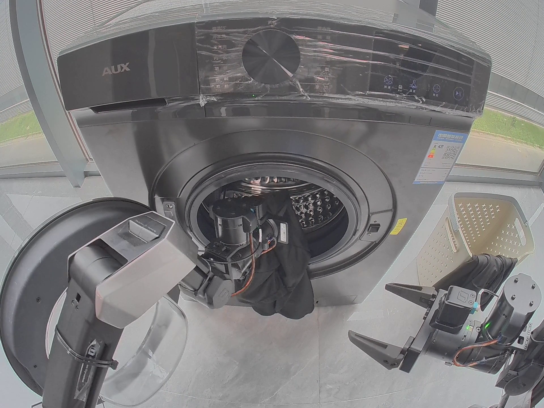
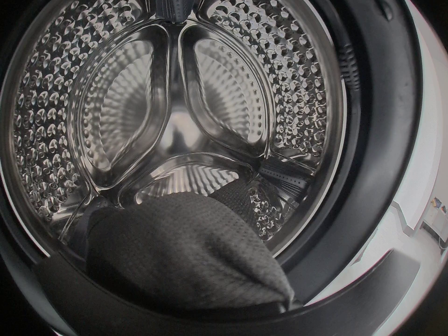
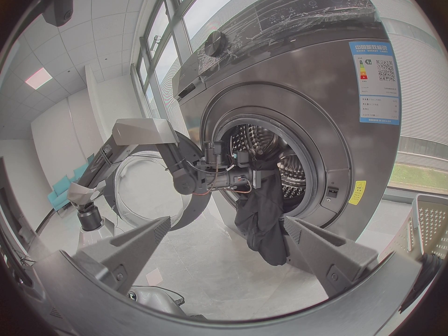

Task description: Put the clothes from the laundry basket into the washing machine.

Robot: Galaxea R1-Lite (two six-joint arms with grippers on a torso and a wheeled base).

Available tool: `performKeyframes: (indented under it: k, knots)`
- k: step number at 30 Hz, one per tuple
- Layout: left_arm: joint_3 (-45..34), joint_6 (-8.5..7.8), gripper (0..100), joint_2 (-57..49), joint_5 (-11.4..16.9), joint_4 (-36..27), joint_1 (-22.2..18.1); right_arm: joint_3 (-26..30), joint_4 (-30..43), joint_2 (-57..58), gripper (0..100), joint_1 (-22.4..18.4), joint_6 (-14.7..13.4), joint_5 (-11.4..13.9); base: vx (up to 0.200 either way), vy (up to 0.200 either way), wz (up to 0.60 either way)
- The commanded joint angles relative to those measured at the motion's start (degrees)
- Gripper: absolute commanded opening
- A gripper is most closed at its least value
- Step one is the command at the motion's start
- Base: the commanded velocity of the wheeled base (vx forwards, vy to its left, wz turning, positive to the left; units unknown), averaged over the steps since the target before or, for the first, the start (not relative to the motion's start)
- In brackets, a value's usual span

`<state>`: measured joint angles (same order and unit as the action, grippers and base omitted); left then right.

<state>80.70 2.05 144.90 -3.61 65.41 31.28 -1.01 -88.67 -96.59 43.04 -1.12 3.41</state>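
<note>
The grey washing machine stands with its round door swung open to the left. My left gripper is at the drum mouth, shut on a black garment that hangs from it over the rim and down the machine's front. The cloth covers its fingers. In the left wrist view the steel drum shows with the garment's fabric lying over the lower rim. My right gripper hovers open and holding nothing at the lower right, beside the cream laundry basket, which holds another dark garment.
The open door takes up the floor space to the left of the machine. Pale tiled floor lies free between the machine's front and my right gripper. Windows run behind the machine.
</note>
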Motion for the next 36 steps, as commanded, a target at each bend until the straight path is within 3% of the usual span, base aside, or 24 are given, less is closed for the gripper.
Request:
performKeyframes:
  k: [1,4,6,11,21,22,26,30,36]
  knots:
    - [11.32,0.33,0,8.12,-1.58,-4.33,-0.61,0.66,-0.01,-0.18,100,0.02,-0.02,0.01,0.000,0.000,0.00]
    - [15.01,0.33,0,9.79,-2.46,-6.09,-0.78,0.66,-0.01,-0.18,100,0.02,-0.02,0.01,0.000,0.000,0.00]
    - [22.22,0.33,0,12.25,-4.21,-8.55,-1.49,0.66,-0.01,-0.18,100,0.02,-0.02,0.01,0.000,0.000,0.00]
    - [31.71,0.50,0,15.85,-6.59,-10.04,-2.72,0.66,-0.01,-0.27,100,-0.07,-0.02,0.01,0.000,0.000,0.00]
    - [33.89,2.26,0,16.73,-7.20,-11.36,-3.24,0.75,0.08,-1.15,100,-0.15,-0.02,0.01,0.000,0.000,0.00]
    - [33.89,2.52,100,16.56,-7.20,-11.36,-3.24,0.75,0.08,-1.15,100,-0.07,-0.02,0.01,0.000,0.000,0.00]
    - [33.89,4.37,100,15.50,-7.20,-11.63,-2.63,0.75,0.08,-1.15,100,-0.15,-0.02,0.01,0.000,0.000,0.00]
    - [22.92,4.90,100,7.42,-6.94,-15.32,-1.13,0.75,0.08,-1.15,100,-0.15,-0.02,0.01,0.000,0.000,0.00]
    - [10.62,4.81,100,-1.46,-2.54,-22.17,0.36,0.75,0.08,-1.15,100,-0.07,-0.02,0.01,0.000,0.000,0.00]
